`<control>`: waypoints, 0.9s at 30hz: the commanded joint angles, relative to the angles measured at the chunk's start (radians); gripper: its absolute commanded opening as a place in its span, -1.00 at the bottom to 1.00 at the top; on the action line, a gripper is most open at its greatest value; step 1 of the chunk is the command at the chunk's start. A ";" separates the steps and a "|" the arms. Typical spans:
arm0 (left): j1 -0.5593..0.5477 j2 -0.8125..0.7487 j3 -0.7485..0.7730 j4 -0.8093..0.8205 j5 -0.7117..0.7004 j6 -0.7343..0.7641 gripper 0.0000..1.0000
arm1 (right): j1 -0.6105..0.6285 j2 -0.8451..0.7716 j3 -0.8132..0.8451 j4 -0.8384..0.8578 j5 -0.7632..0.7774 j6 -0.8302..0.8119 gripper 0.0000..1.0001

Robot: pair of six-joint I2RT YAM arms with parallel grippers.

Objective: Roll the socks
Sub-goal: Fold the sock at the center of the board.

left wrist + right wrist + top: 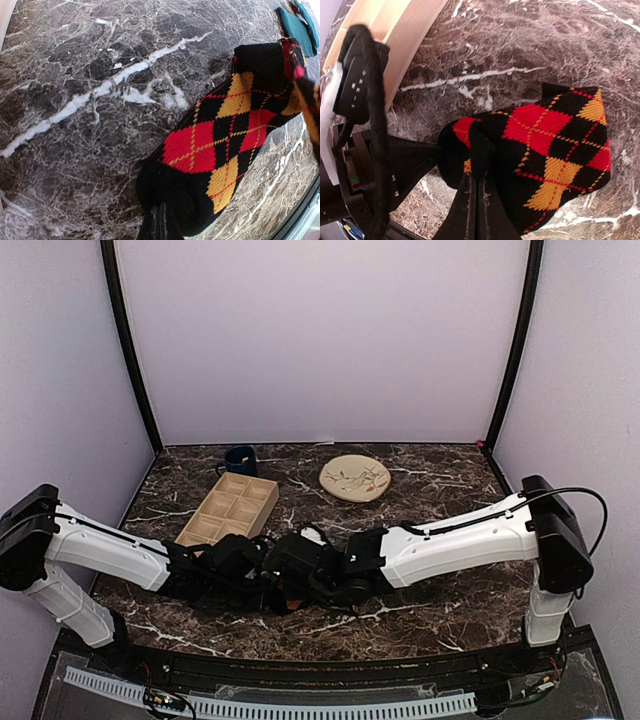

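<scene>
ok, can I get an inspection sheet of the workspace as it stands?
surface: dark veined marble table, no spills seen
job's things: argyle sock held near the front edge; teal sock just beyond it, only a corner in view
clutter: mug, wooden tray and plate behind the arms
grippers: left gripper and right gripper both shut on the argyle sock
cables: black cable loops off the right arm's elbow
surroundings: pale walls, black frame posts

The argyle sock (225,135) lies across the lower right of the frame on the marble tabletop (75,100). The left hand (160,222), bottom centre, is clamped on its black end. A teal sock (297,30) shows at the upper right corner.
</scene>
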State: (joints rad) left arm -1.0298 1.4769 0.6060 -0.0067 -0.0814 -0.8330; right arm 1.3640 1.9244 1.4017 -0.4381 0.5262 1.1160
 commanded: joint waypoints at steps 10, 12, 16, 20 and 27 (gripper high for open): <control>0.019 -0.004 0.005 0.026 0.037 -0.012 -1.00 | 0.018 0.061 0.064 0.053 -0.068 -0.041 -1.00; 0.020 -0.006 0.004 0.027 0.039 -0.012 -1.00 | 0.018 0.068 0.070 0.058 -0.072 -0.045 -1.00; 0.020 -0.010 0.002 0.026 0.040 -0.014 -1.00 | 0.018 0.079 0.079 0.069 -0.081 -0.052 -1.00; 0.023 -0.012 0.000 0.027 0.042 -0.016 -1.00 | 0.018 0.093 0.092 0.076 -0.092 -0.060 -1.00; 0.028 -0.015 -0.002 0.022 0.047 -0.015 -1.00 | 0.012 0.099 0.085 0.110 -0.115 -0.061 -0.94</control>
State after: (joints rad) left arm -1.0092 1.4780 0.6060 0.0128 -0.0414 -0.8433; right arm 1.3727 2.0068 1.4643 -0.3798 0.4294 1.0672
